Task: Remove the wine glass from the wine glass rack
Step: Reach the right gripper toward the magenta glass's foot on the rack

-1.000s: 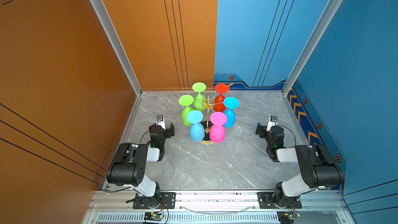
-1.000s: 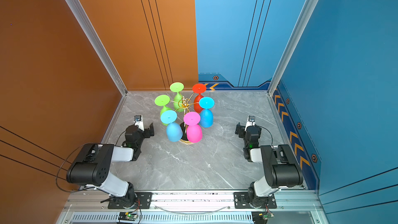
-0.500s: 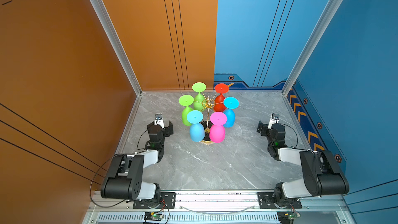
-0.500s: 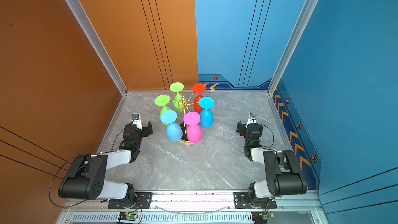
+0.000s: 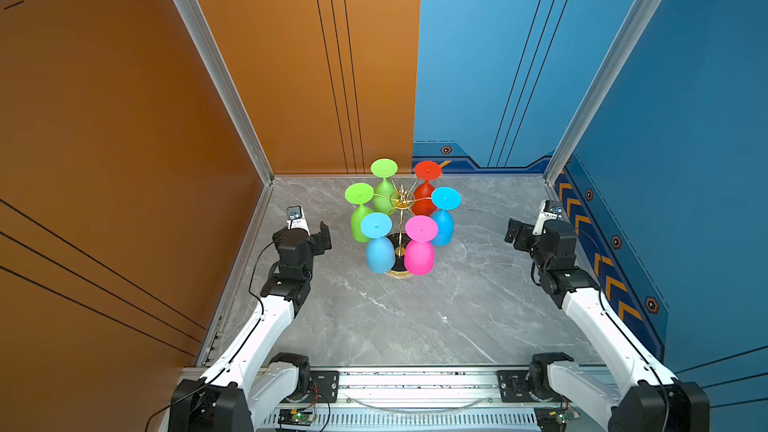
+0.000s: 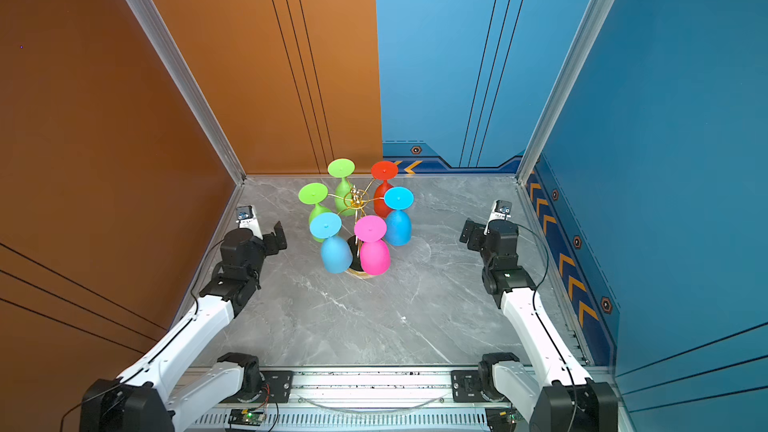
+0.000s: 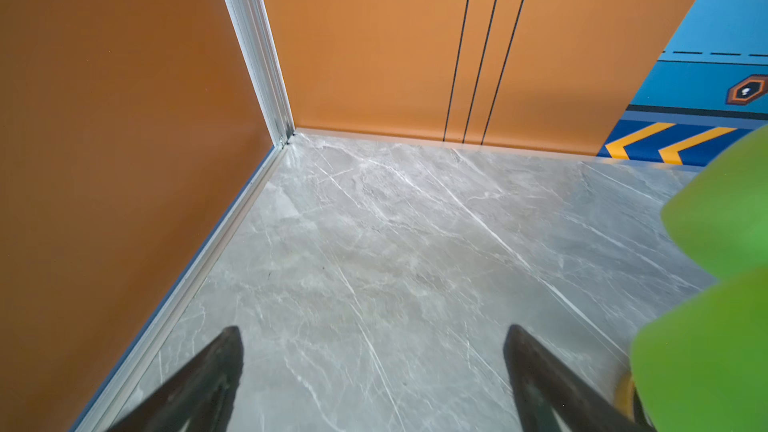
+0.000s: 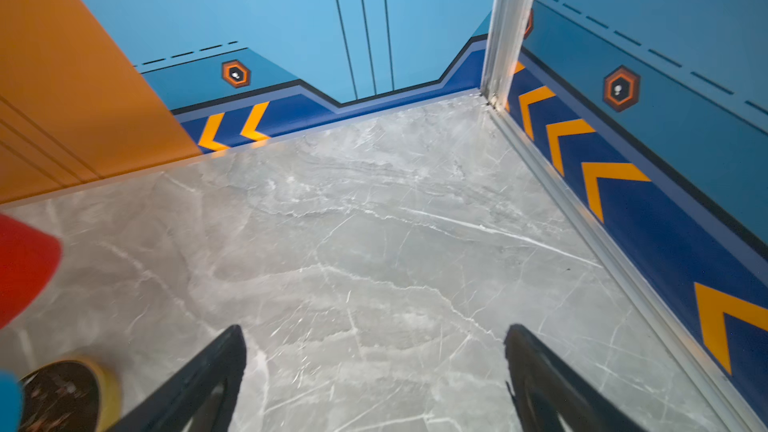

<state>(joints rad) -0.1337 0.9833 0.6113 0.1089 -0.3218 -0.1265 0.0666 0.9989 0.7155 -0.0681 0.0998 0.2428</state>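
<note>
Bright, even light, only faint shadows; wrist views render a near green wine glass point(image 7: 706, 347) and red wine glass point(image 8: 25, 272) blurred.

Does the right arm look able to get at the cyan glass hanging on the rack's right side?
Probably yes: the right gripper is open, and only bare tabletop lies between it and the cyan glass.
</note>
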